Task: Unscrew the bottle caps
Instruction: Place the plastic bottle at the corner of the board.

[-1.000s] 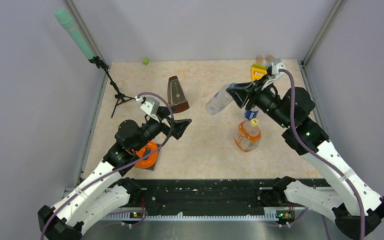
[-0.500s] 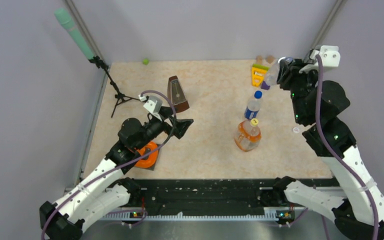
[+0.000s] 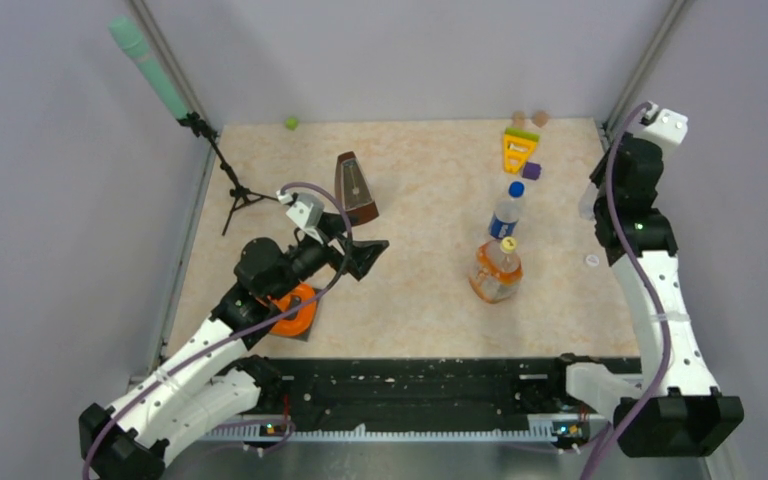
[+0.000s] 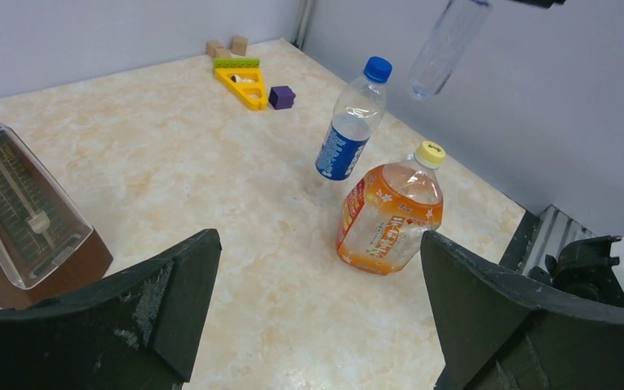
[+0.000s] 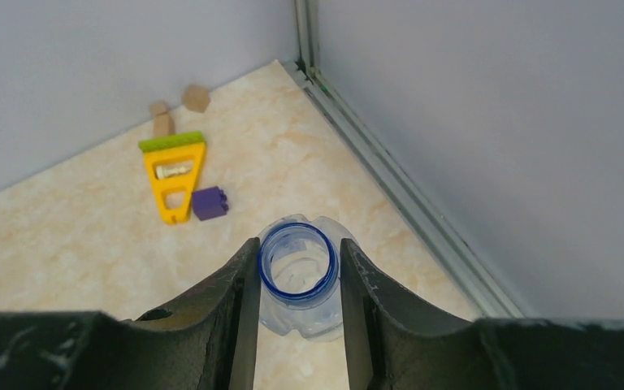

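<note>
Over the beige marbled desk (image 3: 410, 190), the left end effector (image 4: 317, 268) gapes wide. The right end effector (image 5: 298, 272) clamps the slim unlabelled clear bottle (image 4: 447, 45) aloft, uncapped. The squat orange-tinted bottle (image 3: 495, 278) and blue-labelled bottle (image 3: 505, 215) wear yellow cap (image 4: 431, 152) and blue cap (image 4: 378, 68). The white cap (image 3: 591, 261) lies loose: one of three done.

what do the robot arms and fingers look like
Both the left arm and right arm have white lower segments dotted with small holes and black upper joints. A purple cable runs along each to a white camera box. The fingers are broad, black, scuffed wedges.
</note>
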You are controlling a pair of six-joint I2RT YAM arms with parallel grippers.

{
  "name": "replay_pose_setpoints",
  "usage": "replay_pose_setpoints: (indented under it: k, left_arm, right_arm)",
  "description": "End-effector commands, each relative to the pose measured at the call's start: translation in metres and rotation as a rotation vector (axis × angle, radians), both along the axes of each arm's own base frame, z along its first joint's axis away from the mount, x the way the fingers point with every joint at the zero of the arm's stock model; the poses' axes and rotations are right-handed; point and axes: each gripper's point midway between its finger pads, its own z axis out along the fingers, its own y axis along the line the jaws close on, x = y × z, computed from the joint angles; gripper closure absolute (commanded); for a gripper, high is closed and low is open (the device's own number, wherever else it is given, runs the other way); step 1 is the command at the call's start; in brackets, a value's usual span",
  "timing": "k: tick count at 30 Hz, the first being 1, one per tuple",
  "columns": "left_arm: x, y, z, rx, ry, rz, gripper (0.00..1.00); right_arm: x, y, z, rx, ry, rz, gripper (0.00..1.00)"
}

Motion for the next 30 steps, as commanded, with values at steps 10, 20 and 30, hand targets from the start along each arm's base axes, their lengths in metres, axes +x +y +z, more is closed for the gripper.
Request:
replay_pose_setpoints:
  k: [10, 20, 30]
  left_arm:
    - [-0.005, 0.003, 0.014, -0.010, -0.045, -0.005, 0.02]
    - [-0.006, -0.002, 0.013, -0.017, -0.030, -0.027, 0.02]
    - [-0.005, -0.003, 0.005, -0.021, -0.006, -0.028, 0.02]
  right_arm:
    - [0.062, -0.059, -0.076, 0.065, -0.129, -0.049, 1.00]
    - [0.097, -0.064, -0.122, 0.070, -0.133, 0.020, 1.00]
    - [0.106, -0.066, -0.150, 0.110, -0.047, 0.064, 0.96]
